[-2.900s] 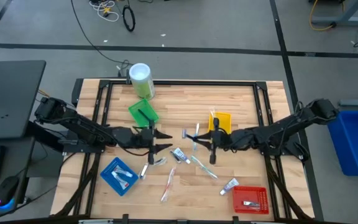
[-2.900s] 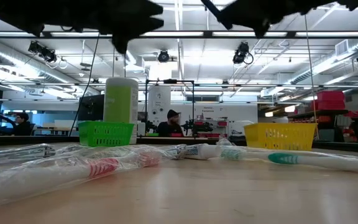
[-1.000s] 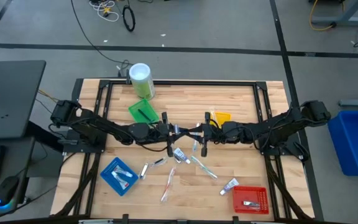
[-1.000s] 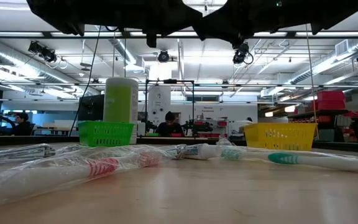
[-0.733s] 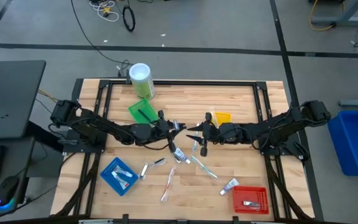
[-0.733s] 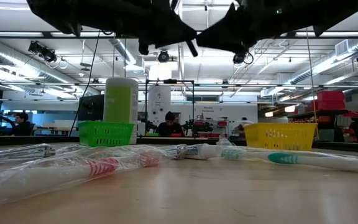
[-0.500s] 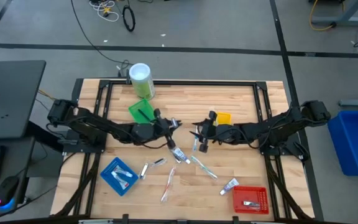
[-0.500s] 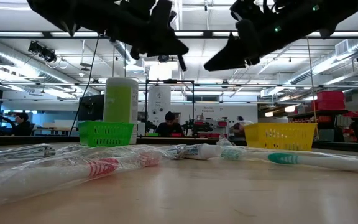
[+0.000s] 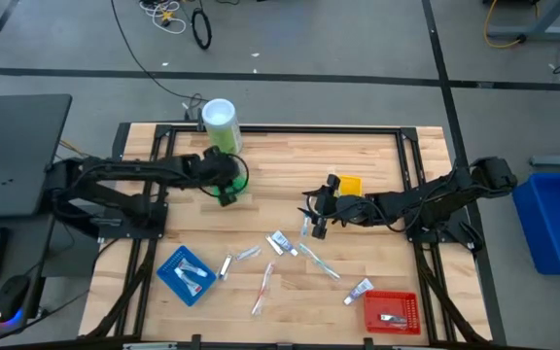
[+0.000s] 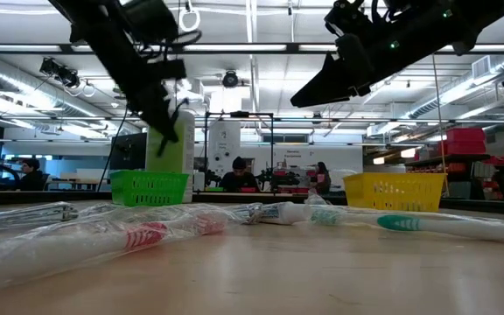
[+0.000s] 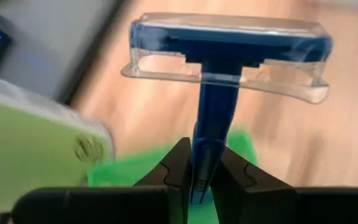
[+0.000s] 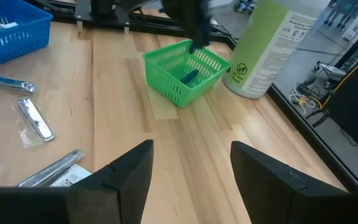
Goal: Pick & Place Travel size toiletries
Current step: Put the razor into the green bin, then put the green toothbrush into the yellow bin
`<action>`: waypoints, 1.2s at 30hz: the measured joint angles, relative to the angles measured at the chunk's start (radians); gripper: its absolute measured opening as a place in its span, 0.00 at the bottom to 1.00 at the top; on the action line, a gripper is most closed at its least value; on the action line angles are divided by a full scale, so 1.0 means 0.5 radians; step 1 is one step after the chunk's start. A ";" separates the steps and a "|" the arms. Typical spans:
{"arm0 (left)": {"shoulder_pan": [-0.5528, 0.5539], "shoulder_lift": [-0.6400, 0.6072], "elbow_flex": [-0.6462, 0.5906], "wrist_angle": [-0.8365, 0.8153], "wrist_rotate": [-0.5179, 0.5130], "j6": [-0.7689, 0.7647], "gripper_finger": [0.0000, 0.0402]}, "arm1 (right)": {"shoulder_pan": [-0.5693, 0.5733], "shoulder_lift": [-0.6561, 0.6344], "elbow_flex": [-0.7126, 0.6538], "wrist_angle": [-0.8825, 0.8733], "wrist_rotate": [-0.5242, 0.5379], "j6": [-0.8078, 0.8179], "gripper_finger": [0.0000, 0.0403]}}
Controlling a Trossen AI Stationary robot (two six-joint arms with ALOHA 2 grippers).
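The dark-blue razor with a clear plastic cap over its head point(image 11: 229, 43) is hanging in my left gripper point(image 11: 205, 180), its thin handle pinched between my two dark fingers and its head pointing away from the wrist. In the high view my left gripper point(image 9: 224, 185) is hovering over the square green mesh tray point(image 9: 236, 173), beside the tall green canister with a white lid point(image 9: 220, 121); the right wrist view is showing another dark-blue piece point(image 12: 188, 76) already lying in that tray. Risk one, by my judgement: I am gripping only the narrow handle, so the heavy capped head may be swinging or slipping if I am moving fast. Risk two: releasing off-centre, the long razor could be catching the tray rim and tipping out onto the wooden table point(image 9: 377, 165). Risk three: descending too close, I could be nudging the canister or the light tray. My right gripper point(image 9: 309, 216) is waiting mid-table with fingers spread and holding nothing, above the scattered tubes and slim toothbrushes point(image 9: 314, 259).
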State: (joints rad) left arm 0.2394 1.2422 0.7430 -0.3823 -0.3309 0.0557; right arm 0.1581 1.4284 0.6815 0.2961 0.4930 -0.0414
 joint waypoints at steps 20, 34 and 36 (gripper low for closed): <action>0.368 0.399 0.000 -0.337 0.137 0.953 0.13 | -0.027 0.000 0.000 -0.001 -0.105 0.000 0.46; 0.347 0.465 -0.001 -0.331 -0.037 0.951 0.32 | -0.028 0.000 0.000 -0.002 -0.104 0.000 0.49; 0.333 0.464 0.005 -0.344 -0.031 0.960 0.33 | -0.027 0.000 0.000 -0.002 -0.104 0.000 0.50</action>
State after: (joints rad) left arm 0.4057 1.4742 0.7456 -0.5545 -0.3462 0.5355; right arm 0.1444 1.4284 0.6815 0.2951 0.4408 -0.0414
